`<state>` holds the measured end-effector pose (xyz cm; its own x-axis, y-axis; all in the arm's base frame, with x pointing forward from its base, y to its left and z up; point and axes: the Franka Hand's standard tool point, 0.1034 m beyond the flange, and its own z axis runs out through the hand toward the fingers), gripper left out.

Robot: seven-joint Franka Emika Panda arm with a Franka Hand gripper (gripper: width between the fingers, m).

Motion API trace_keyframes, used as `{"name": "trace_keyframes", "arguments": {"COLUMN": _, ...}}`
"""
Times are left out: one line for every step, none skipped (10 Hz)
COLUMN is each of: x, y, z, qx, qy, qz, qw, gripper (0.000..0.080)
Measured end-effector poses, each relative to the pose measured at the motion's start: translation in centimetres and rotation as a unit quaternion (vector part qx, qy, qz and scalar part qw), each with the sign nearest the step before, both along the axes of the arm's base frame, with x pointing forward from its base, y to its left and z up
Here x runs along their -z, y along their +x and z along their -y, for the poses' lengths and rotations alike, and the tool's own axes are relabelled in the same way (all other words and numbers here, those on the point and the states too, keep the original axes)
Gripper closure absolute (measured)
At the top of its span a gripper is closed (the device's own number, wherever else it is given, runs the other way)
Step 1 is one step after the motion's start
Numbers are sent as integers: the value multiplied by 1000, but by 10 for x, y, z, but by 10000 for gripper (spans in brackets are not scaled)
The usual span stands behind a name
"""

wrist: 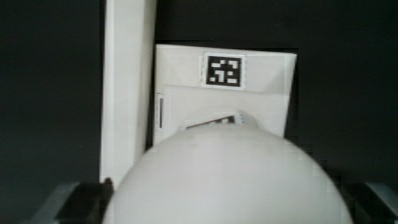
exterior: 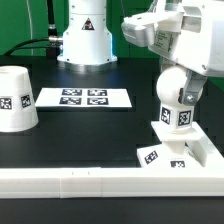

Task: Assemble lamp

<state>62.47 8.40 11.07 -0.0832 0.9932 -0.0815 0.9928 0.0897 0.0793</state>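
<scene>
Tool (wrist: 221, 206) around tag-marked bulb (exterior: 179, 99)

Shade (exterior: 17, 98): white, two black-and-white square tags. Bulb (exterior: 178, 92): white, black-and-white tags. Base (exterior: 160, 156): white, same tag pattern. Marker board (exterior: 45, 98): white, four black-and-white tags. Rail (exterior: 90, 182): plain white. Tabletop (exterior: 90, 135): black.

One shade (exterior: 17, 98), one bulb (exterior: 178, 90), one square base (exterior: 198, 152), one marker board (exterior: 83, 98), one long rail (exterior: 100, 181).

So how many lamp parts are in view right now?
3: the shade on the exterior view's left; the bulb upright on the right; the square base under it, beside the rail. None seems hidden.
</scene>
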Motion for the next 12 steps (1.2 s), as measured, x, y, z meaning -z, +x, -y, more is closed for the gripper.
{"name": "trace_keyframes", "arguments": {"x": 0, "y": 0, "z": 0, "qx": 11, "qy": 1, "qz": 1, "qw": 1000, "gripper": 223}}
{"name": "trace_keyframes", "arguments": {"x": 0, "y": 0, "z": 0, "qx": 28, "qy": 4, "qz": 2, "qw": 1000, "gripper": 223}}
{"name": "trace_keyframes", "arguments": {"x": 0, "y": 1, "z": 2, "qx": 79, "qy": 12, "qz": 4, "qw": 997, "gripper": 223}}
{"name": "trace_keyframes", "arguments": {"x": 0, "y": 0, "z": 4, "qx": 121, "qy": 19, "qz": 4, "qw": 992, "gripper": 223}}
{"name": "trace_keyframes", "arguments": {"x": 0, "y": 0, "z": 5, "qx": 165, "qy": 28, "qz": 2, "qw": 986, "gripper": 222}}
{"name": "trace_keyframes", "arguments": {"x": 0, "y": 0, "z": 6, "qx": 229, "qy": 44, "qz": 1, "qw": 973, "gripper": 222}}
{"name": "trace_keyframes", "arguments": {"x": 0, "y": 0, "z": 7, "qx": 282, "qy": 54, "qz": 0, "qw": 958, "gripper": 222}}
{"name": "trace_keyframes", "arguments": {"x": 0, "y": 0, "z": 7, "qx": 322, "qy": 59, "qz": 1, "qw": 945, "gripper": 222}}
{"name": "trace_keyframes", "arguments": {"x": 0, "y": 0, "z": 7, "qx": 371, "qy": 62, "qz": 2, "qw": 926, "gripper": 222}}
{"name": "trace_keyframes", "arguments": {"x": 0, "y": -1, "z": 6, "qx": 423, "qy": 68, "qz": 0, "qw": 904, "gripper": 222}}
{"name": "trace_keyframes", "arguments": {"x": 0, "y": -1, "z": 6, "qx": 465, "qy": 74, "qz": -1, "qw": 882, "gripper": 222}}
{"name": "trace_keyframes", "arguments": {"x": 0, "y": -1, "z": 6, "qx": 508, "qy": 80, "qz": -2, "qw": 858, "gripper": 222}}
